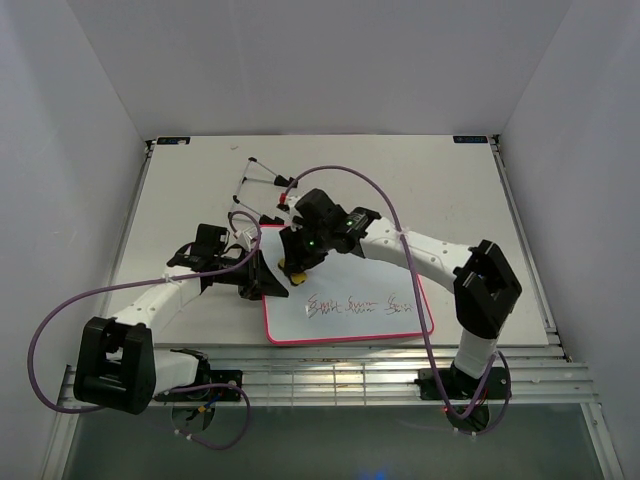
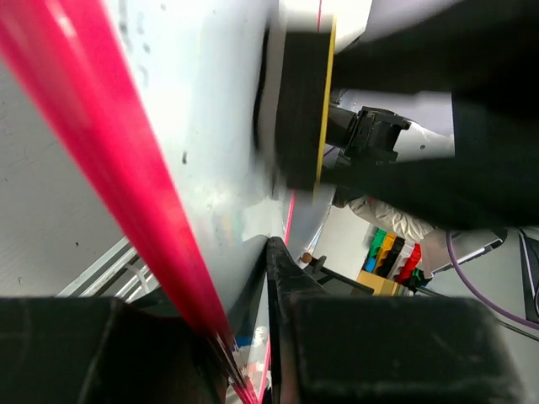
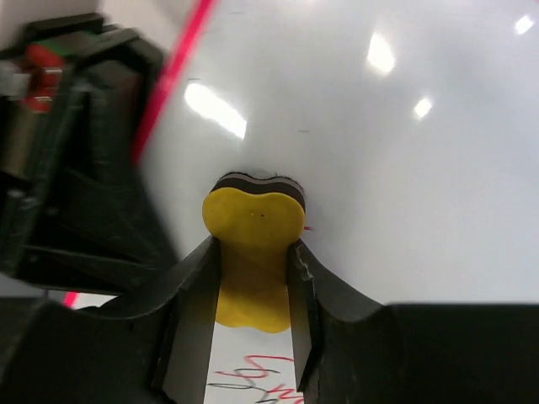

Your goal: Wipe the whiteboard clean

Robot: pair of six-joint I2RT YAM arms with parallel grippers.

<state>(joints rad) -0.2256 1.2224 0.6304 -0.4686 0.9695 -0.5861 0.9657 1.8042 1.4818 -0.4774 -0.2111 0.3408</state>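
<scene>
One whiteboard, long axis left-right, handwriting along its near edge.

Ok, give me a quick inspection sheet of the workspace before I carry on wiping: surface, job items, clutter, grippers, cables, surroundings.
Surface: white table; no spills or marks seen.
Job's things: whiteboard lies in front of the arms. One row of handwriting is on its near part, and the far part looks clean.
Clutter: thin wire frame with black tips, beyond the board.
Grippers: left gripper shut on the board's left edge. Right gripper shut on the yellow eraser, whose dark face is against the board.
Cables: purple cable loops out from the left arm. A second cable arches over the right arm.
Surroundings: white walls on three sides.
</scene>
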